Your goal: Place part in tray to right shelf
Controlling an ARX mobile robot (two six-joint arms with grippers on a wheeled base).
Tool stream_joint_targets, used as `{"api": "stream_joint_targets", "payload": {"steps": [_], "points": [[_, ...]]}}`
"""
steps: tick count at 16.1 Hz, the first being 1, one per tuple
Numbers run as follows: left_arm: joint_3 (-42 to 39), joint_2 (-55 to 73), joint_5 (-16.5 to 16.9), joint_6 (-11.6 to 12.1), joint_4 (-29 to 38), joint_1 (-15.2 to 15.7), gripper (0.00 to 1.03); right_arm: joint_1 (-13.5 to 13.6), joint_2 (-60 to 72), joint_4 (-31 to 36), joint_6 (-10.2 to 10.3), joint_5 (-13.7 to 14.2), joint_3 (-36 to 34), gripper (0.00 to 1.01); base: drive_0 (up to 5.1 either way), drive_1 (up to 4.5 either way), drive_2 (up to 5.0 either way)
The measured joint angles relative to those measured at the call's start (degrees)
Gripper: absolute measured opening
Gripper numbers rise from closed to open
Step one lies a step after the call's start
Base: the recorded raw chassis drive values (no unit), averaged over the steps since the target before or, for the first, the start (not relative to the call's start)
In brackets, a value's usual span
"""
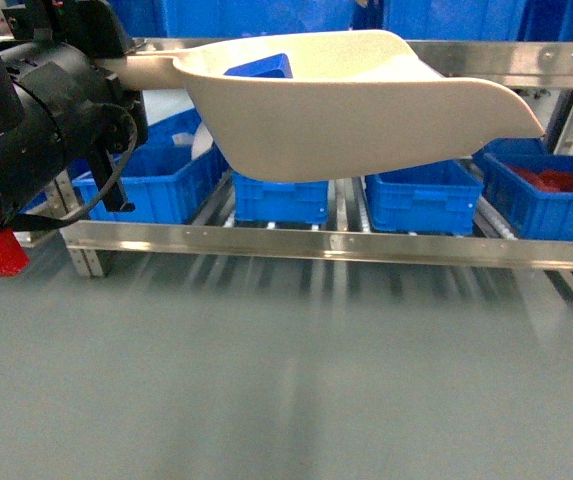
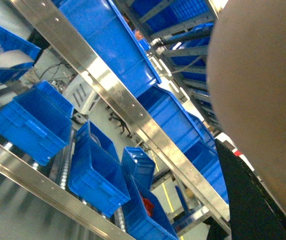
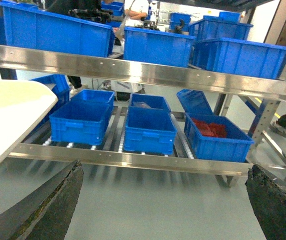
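The left arm (image 1: 36,130) carries the tray (image 1: 366,110) level before the right shelf (image 1: 326,245); its claw's grip is hidden. The part (image 1: 261,68) lies at the tray's back wall. Keep the tray flat, advance slowly. The right claw (image 3: 162,200) is spread, empty.

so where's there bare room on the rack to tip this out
Little room on the flow rack: four blue crates fill the roller lanes nearly side by side, leaving only narrow roller strips between them. The crate with red parts sits farthest right. The grey table surface before the front rail is bare.
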Motion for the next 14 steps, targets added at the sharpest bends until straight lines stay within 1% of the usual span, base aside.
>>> {"api": "stream_joint_targets", "payload": {"steps": [6, 9, 14], "points": [[0.0, 0.0, 0.2, 0.0, 0.0, -0.4, 0.12, 0.0, -0.3, 0.0, 0.0, 0.2, 0.0, 0.98, -1.7, -1.67, -1.7], [0.0, 0.0, -0.3, 0.0, 0.0, 0.2, 0.12, 0.0, -0.3, 0.0, 0.0, 0.2, 0.0, 0.98, -1.7, -1.67, -1.7], [0.0, 0.0, 0.0, 0.0, 0.0, 0.0, 0.12, 0.0, -0.3, 0.0, 0.0, 0.2, 0.0, 0.98, -1.7, -1.67, -1.7]]}}
